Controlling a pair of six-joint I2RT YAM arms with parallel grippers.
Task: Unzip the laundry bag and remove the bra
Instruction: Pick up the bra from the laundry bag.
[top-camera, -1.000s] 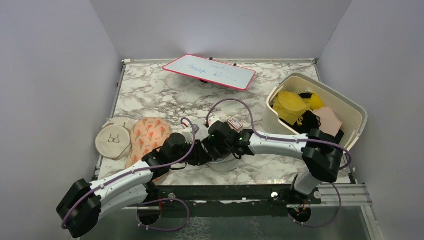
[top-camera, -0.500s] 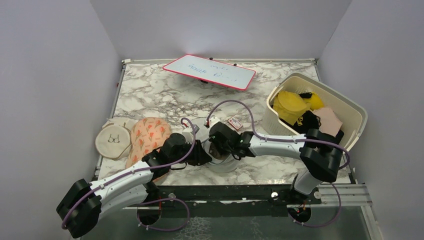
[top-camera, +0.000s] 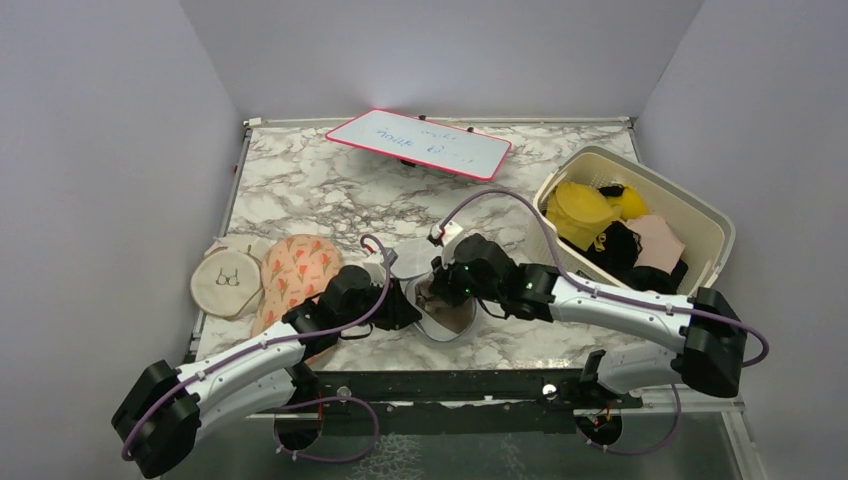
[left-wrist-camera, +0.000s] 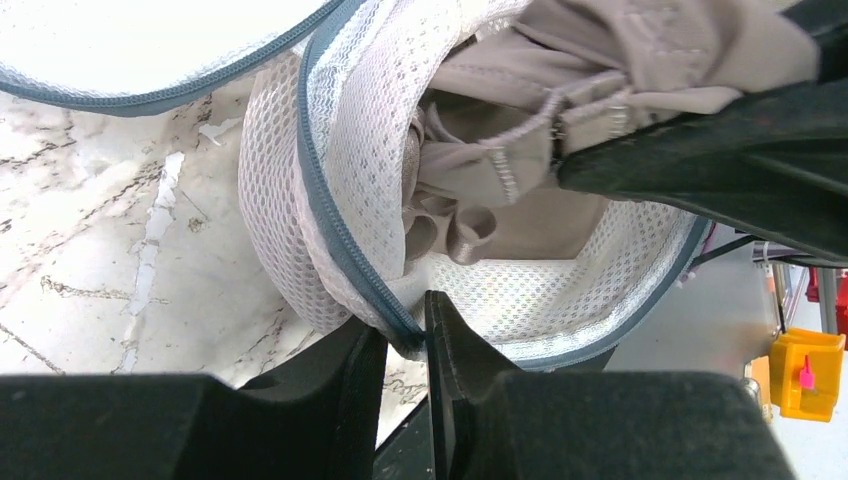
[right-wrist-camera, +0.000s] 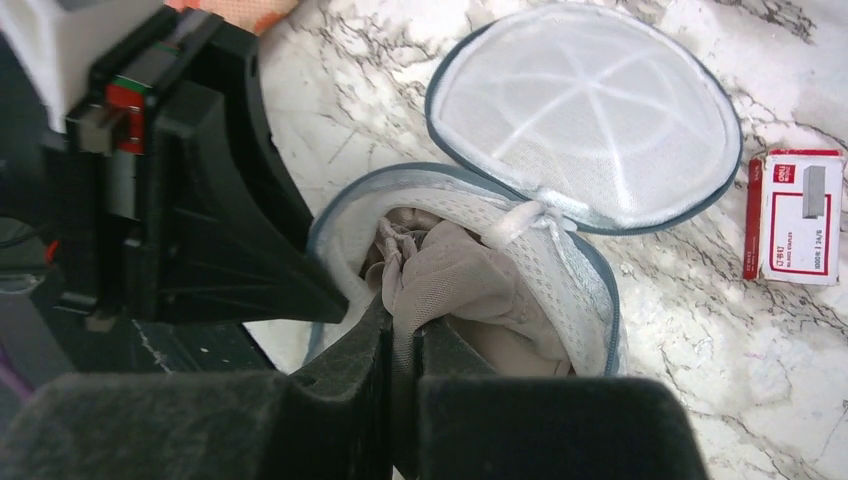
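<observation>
The laundry bag (top-camera: 447, 318), a white mesh cylinder with grey-blue zipper trim, stands unzipped at the table's near edge. Its round lid (right-wrist-camera: 585, 110) is flipped back flat on the marble. Inside it lies the bra (right-wrist-camera: 470, 280), a crumpled beige-grey fabric with a strap showing (left-wrist-camera: 520, 150). My left gripper (left-wrist-camera: 405, 338) is shut on the bag's near rim (left-wrist-camera: 340, 230), pinching mesh and zipper trim. My right gripper (right-wrist-camera: 400, 325) is shut on a fold of the bra, over the bag's mouth. In the top view both wrists meet over the bag, left gripper (top-camera: 405, 310) beside right gripper (top-camera: 446, 290).
A small box of staples (right-wrist-camera: 795, 215) lies right of the lid. A cream basket (top-camera: 712, 225) at the right holds yellow, black and pink garments. An orange-pink pouch (top-camera: 295, 275) and a beige pouch (top-camera: 228, 282) lie at the left. A whiteboard (top-camera: 420, 143) is at the back.
My right gripper went from open to shut on the bra fabric, and has risen over the bag. The left jaws tightened slightly on the rim.
</observation>
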